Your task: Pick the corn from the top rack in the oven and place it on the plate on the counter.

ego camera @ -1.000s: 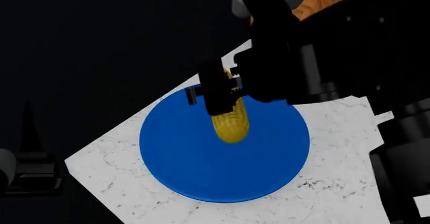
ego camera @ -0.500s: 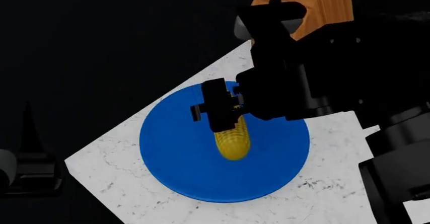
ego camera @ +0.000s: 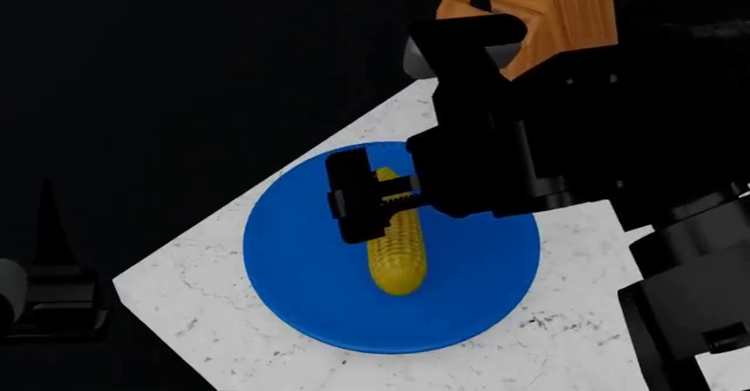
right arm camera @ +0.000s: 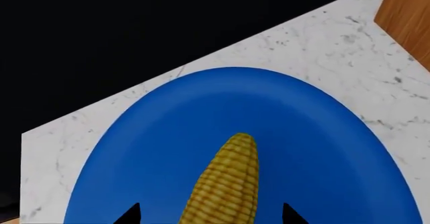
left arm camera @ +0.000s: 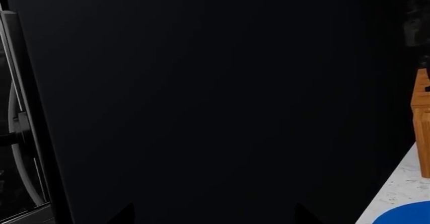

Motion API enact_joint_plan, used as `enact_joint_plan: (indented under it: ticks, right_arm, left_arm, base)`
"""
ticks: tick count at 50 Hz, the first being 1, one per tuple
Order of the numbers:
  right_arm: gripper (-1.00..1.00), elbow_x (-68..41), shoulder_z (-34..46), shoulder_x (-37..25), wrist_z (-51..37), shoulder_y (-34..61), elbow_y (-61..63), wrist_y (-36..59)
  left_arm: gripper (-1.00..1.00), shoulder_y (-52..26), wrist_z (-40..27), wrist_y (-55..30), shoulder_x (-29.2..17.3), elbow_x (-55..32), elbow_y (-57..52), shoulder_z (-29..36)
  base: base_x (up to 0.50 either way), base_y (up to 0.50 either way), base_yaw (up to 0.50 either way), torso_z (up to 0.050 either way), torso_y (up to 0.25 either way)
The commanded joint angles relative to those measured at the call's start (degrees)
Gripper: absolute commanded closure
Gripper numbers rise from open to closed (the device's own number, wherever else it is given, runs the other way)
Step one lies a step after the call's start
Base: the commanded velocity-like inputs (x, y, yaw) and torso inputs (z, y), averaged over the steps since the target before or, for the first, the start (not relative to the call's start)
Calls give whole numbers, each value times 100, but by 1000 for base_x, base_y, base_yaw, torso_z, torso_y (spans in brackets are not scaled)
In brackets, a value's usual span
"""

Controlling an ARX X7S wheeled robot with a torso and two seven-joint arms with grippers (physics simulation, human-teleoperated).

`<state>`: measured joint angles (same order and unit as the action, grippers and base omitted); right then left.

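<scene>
The corn (ego camera: 398, 250) lies lengthwise near the middle of the blue plate (ego camera: 293, 259), its tapered end toward the far rim, so it sits well inside the edge and seems unlikely to roll off. The right gripper (ego camera: 372, 199) hangs over the cob's far end; in the right wrist view its fingertips (right arm camera: 128, 215) stand apart on either side of the cob, spread wide rather than pinching it. The plate rests on the white counter (ego camera: 199, 321), with a wooden knife block (ego camera: 533, 9) beyond. The left gripper faces a dark panel; it is spread open.
</scene>
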<state>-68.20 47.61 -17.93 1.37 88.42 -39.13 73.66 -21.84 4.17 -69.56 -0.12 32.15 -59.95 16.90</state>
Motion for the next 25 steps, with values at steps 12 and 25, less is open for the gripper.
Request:
enact_joint_plan:
  ticks: [12, 25]
  right_arm:
    - [-100, -1124, -926, -332, -1562, 118, 1209, 254]
    - [-100, -2944, -1929, -892, -3722, -325, 2964, 540]
  left_arm:
    - [-100, 25, -34, 130, 3, -99, -2, -65]
    - [-100, -18, 26, 120, 7, 34, -4, 29]
  base:
    - [0, 0, 0, 0, -1]
    - [0, 0, 0, 0, 0]
